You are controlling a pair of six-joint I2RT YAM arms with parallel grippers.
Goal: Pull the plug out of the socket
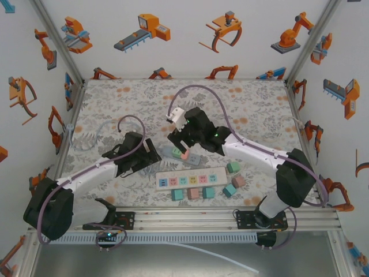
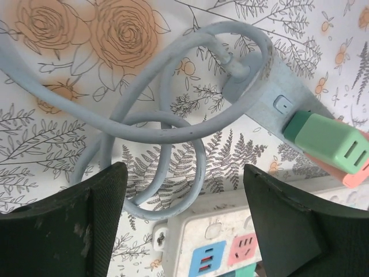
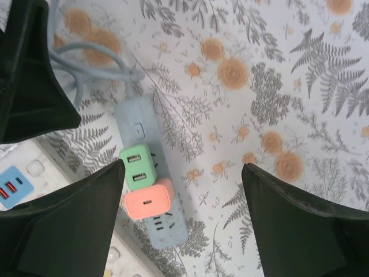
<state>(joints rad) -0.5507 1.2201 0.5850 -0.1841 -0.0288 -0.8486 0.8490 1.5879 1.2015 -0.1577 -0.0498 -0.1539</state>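
The green plug point(image 3: 137, 167) sits in the grey-blue power strip point(image 3: 135, 124) near the middle of the table point(image 1: 259, 109), with a pink plug point(image 3: 149, 199) touching it on the same strip. Closest to you, a row of loose plug cubes point(image 1: 193, 193) lies along the near side of a white power strip point(image 1: 190, 179) with coloured sockets. Just beyond it is the grey-blue strip. Your right gripper point(image 3: 183, 168) hangs over it with its jaws spread and nothing between them, and both plugs are close by one finger point(image 3: 86, 219). Your left gripper point(image 2: 184, 173) is spread and empty too, over the strip's coiled cable point(image 2: 161, 127), with the green plug off to one side.
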